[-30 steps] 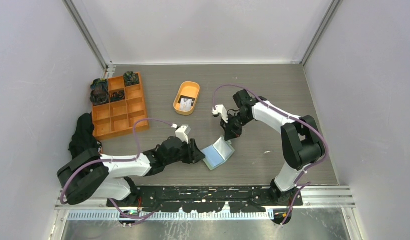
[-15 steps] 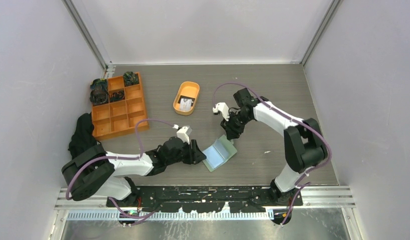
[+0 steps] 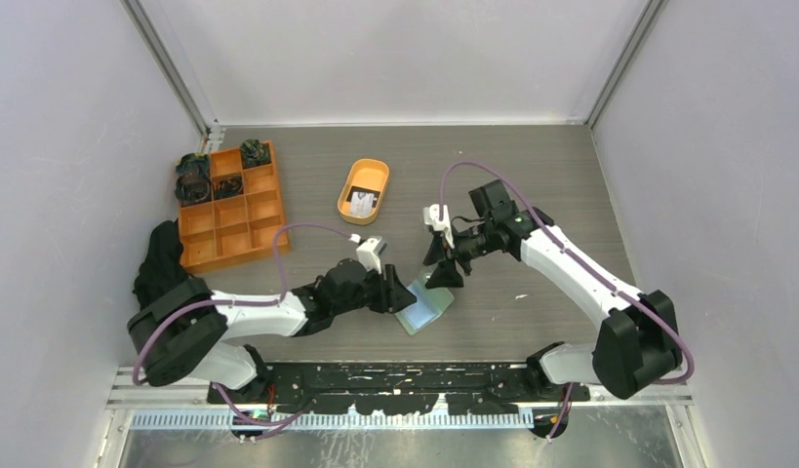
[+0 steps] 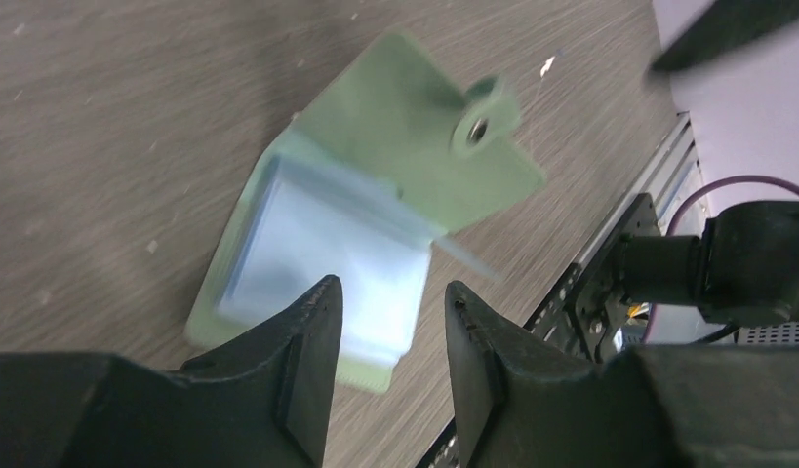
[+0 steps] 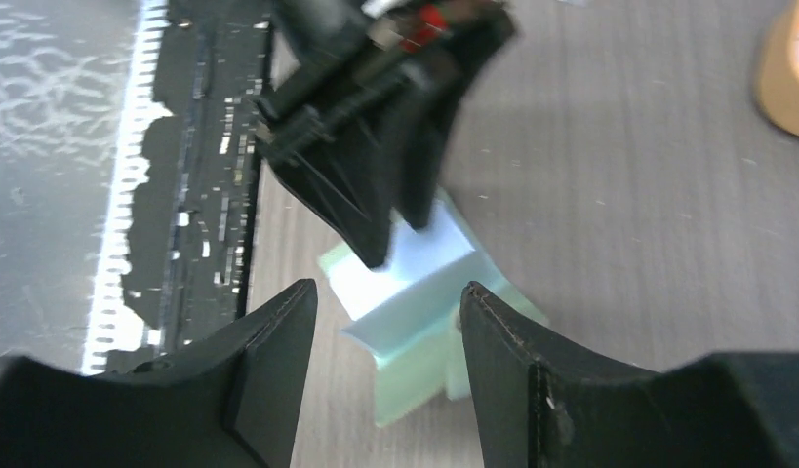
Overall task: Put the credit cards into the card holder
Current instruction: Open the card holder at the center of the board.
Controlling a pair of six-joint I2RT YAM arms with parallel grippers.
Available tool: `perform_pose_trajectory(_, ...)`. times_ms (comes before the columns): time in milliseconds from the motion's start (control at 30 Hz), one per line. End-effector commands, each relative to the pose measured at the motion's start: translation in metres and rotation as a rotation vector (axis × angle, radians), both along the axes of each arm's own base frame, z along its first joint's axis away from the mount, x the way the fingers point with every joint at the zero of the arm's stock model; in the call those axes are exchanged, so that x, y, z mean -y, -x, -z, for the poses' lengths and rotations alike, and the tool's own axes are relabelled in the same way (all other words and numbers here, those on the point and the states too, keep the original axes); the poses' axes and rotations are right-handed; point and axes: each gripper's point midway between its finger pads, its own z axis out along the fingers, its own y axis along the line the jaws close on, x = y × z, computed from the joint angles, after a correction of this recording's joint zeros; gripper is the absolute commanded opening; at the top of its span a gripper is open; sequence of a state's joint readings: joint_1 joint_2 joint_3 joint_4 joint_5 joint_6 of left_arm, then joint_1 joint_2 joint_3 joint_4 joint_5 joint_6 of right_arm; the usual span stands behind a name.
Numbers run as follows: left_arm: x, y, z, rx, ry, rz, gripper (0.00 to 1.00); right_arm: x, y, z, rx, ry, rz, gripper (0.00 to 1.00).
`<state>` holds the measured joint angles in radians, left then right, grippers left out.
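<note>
Left wrist: open card holder (image 4: 366, 210) on table (image 4: 102, 117)

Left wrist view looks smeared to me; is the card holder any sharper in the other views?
Left wrist: the card holder is motion-blurred, its pale inside glaring white. Right wrist: also soft, with the left gripper over it smeared. Top external: sharp and evenly lit, but the holder is small there.

Location type: enclosed laboratory robot cell. Indicators: plain pale wall panels (image 3: 395, 58) on three sides; aluminium corner posts (image 3: 174, 73) at 11 and 1 o'clock; black perforated mounting rail (image 3: 405, 375) at 6 o'clock, along the table (image 3: 532, 166) edge
</note>
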<state>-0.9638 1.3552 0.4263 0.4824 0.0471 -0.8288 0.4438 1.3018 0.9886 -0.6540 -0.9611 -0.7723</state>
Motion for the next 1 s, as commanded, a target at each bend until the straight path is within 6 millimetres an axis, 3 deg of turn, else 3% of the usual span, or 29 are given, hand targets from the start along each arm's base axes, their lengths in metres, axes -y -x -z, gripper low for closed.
perform_pose_trajectory(0,0.039,-0.02,-0.023,0.067,0.074,0.039,0.43,-0.01,0.027,0.003,-0.052,-0.042,-0.144,0.6)
perform_pose_trajectory(167,0.066,-0.044,-0.01,0.073,0.064,0.018,0.36,-0.001,0.029,0.009,0.008,0.008,-0.181,0.57)
perform_pose_trajectory(300,0.073,-0.063,0.013,0.036,0.035,-0.025,0.14,0.01,0.033,0.029,0.075,0.059,-0.259,0.5)
perform_pose_trajectory(367,0.077,-0.071,0.019,0.009,0.054,-0.036,0.13,0.015,0.037,0.04,0.098,0.088,-0.307,0.42)
perform_pose_trajectory(500,0.081,-0.077,0.022,-0.052,0.118,-0.038,0.2,0.021,0.032,0.065,0.17,0.183,-0.346,0.32)
perform_pose_trajectory(667,0.078,-0.082,0.012,-0.054,0.157,-0.061,0.34,0.025,0.014,0.097,0.252,0.333,-0.315,0.28)
perform_pose_trajectory(867,0.056,-0.093,-0.014,0.003,0.185,-0.133,0.4,0.038,0.0,0.132,0.291,0.505,-0.312,0.26)
perform_pose_trajectory(967,0.041,-0.093,-0.031,0.059,0.175,-0.161,0.41,0.044,-0.005,0.139,0.294,0.559,-0.304,0.25)
